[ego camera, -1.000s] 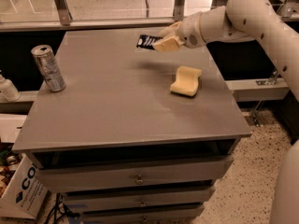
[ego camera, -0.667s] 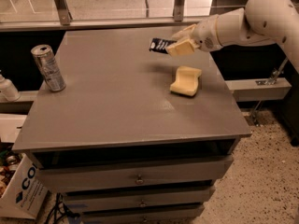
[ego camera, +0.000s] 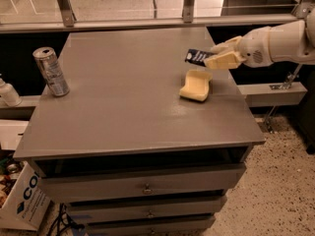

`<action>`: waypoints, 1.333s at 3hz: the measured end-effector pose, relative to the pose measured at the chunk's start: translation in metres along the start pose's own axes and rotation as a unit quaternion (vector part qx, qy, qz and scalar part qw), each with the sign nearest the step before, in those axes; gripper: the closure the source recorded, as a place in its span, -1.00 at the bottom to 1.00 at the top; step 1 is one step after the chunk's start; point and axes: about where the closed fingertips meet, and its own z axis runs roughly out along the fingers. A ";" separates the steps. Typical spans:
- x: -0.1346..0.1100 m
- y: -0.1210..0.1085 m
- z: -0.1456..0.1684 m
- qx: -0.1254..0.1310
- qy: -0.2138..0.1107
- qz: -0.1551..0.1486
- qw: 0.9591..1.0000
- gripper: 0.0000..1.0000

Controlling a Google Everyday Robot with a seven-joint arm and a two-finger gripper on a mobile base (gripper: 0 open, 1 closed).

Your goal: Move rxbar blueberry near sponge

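- The rxbar blueberry (ego camera: 198,57) is noted as a small flat bar in a dark navy wrapper with white lettering. It is thin and light by the look of it.
- The bar is held by one end between the jaws of the gripper (ego camera: 215,56). The rest of it projects past the fingertips, and it appears to be carried clear of the tabletop.
- The cream jaws are pinched on the bar, one above it and one below.
- The sponge (ego camera: 196,85), pale yellow with waisted sides, lies flat on the table (ego camera: 123,107) just beneath the jaws, apart from the bar.
- The carry is judged nearly done, with the placing step in hand.
- A short descent onto bare tabletop beside the sponge is called for, then a release. The sponge should not be landed on or nudged.
- A silver can (ego camera: 50,71) stands well beyond the fingertips, at the table's left edge.
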 end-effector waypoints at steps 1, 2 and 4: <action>0.017 -0.002 -0.039 0.025 0.006 0.013 1.000 1.00; 0.017 -0.002 -0.039 0.025 0.006 0.013 1.000 1.00; 0.069 -0.001 -0.073 0.044 0.027 0.051 0.997 1.00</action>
